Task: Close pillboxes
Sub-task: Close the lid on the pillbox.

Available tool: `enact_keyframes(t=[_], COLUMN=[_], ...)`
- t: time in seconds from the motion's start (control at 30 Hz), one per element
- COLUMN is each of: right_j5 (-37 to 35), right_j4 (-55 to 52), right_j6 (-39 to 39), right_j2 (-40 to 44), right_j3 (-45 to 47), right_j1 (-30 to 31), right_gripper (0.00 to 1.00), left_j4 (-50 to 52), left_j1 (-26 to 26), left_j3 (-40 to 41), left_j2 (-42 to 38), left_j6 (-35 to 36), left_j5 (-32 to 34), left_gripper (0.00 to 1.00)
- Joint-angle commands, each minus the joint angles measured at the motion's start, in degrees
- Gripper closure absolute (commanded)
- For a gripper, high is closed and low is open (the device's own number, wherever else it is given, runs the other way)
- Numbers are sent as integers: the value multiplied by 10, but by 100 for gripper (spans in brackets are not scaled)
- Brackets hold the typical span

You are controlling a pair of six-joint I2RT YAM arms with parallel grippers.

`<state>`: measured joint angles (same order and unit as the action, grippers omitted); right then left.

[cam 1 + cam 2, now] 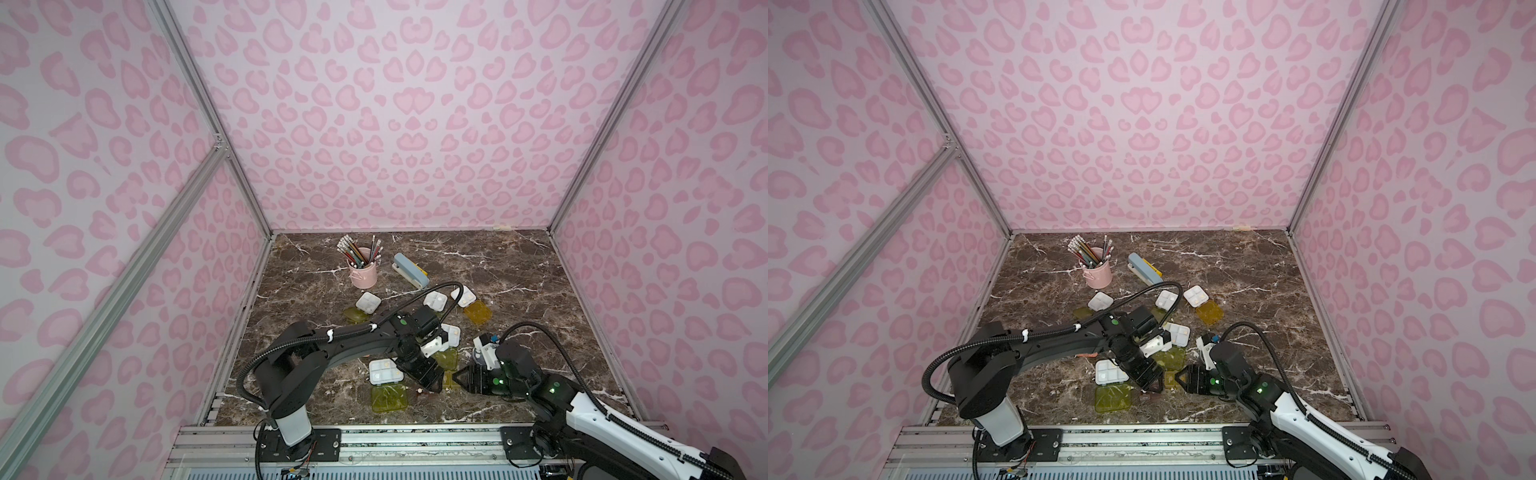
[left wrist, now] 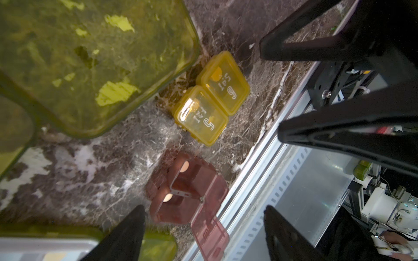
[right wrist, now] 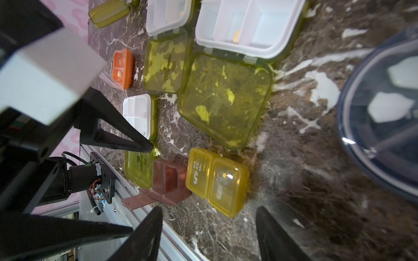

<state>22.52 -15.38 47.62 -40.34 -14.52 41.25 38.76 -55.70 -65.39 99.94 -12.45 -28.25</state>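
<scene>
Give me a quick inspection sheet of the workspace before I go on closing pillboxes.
Surface: marble tabletop, dark with white veins.
Job's things: white trays lie open, lime lids flat; brown box open; yellow two-cell box shut.
Clutter: pencil cup and stapler at the back.
Grippers: left gripper open, empty, at the brown box; right gripper open, empty, facing the yellow two-cell box.
Cables: left arm's cable arches over the trays.
Surroundings: pink patterned walls; metal rail in front.

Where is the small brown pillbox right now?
The brown pillbox lies open by the front rail, next to the yellow pillbox, in the left wrist view.
</scene>
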Motion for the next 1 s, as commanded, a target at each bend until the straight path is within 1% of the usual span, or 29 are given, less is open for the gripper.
enact_keyframes(t=[0.0,0.43,0.8,0.97], right_j5=[-7,-7,-9,-11], right_j4=[17,22,23,23], right_j6=[3,2,2,2], right_j2=[1,-1,-6,-8], right_j3=[3,4,0,-2], right_j1=[1,1,1,1], right_gripper=[33,33,33,33], left_j4=[-13,-31,-37,-39], left_j1=[0,-1,-1,-1], left_j3=[-10,-11,-6,-2], left_j2=[12,40,48,48], left_j6=[4,4,8,9], left_j5=[-2,-9,-16,-16], left_gripper=[16,21,33,36])
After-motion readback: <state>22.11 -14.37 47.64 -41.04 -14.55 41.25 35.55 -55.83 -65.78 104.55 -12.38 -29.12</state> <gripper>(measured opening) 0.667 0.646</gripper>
